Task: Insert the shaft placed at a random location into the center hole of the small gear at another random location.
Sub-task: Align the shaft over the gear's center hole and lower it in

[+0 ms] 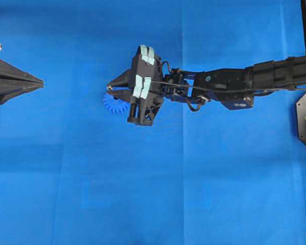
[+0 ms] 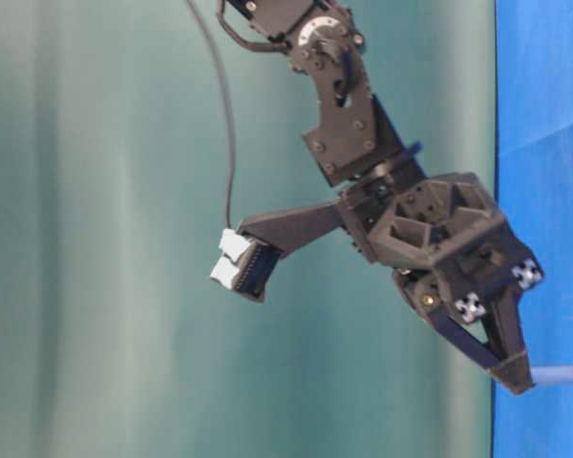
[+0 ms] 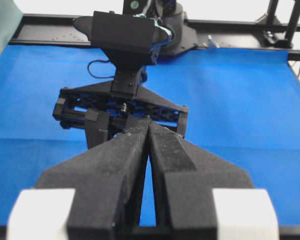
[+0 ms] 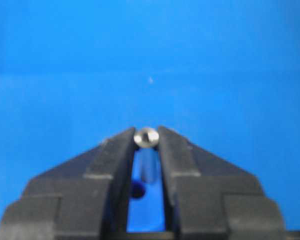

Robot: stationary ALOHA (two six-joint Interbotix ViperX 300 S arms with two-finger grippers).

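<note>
Over the small gear point(image 1: 113, 103), near the middle of the blue cloth point(image 1: 194, 194) that covers the worktop, you will find the right pincer point(image 1: 111, 85). Its fingers point(image 4: 110, 155) pinch the shaft point(image 4: 146, 137): in the right wrist view the shiny round end of the pin sits clamped between the two fingertips, with the body of the pin running back between them. Note that the overhead view shows only part of the gear's toothed rim, projecting from under the pincer on the side toward the left arm; the rest of the gear lies beneath the pincer housing. The right wrist view shows a small dark spot between the fingers, behind the shaft; you cannot tell from the views whether this is the center hole. Whether the shaft touches the gear cannot be determined either.

Well away from the gear, at the left edge of the overhead view, the left pincer point(image 1: 41, 81) sits with its tip pointing toward the gear. Its fingers point(image 3: 115, 165) are pressed together at the tips and grip nothing.
</note>
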